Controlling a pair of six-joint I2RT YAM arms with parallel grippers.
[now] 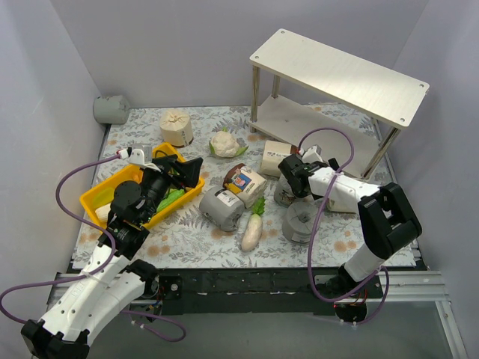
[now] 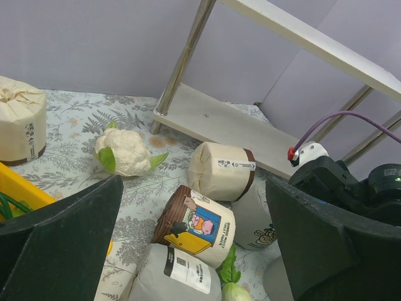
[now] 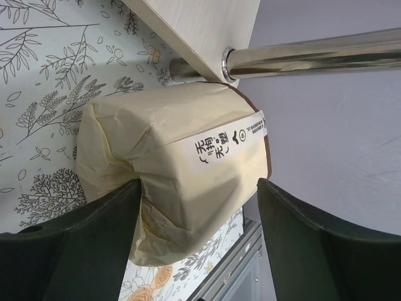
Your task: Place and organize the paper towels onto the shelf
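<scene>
Partly, the right hand [image 1: 288, 169] hides a grey paper towel [image 1: 282, 196] beneath it.

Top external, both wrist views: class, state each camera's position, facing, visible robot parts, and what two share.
Top external: above, behind the robot, looking down; both arms show.
Left wrist: on its arm, facing the shelf; open left pincer shows.
Right wrist: on its arm, facing a cream roll between right pincer fingers.
Shared: labelled roll, top and left wrist.
</scene>
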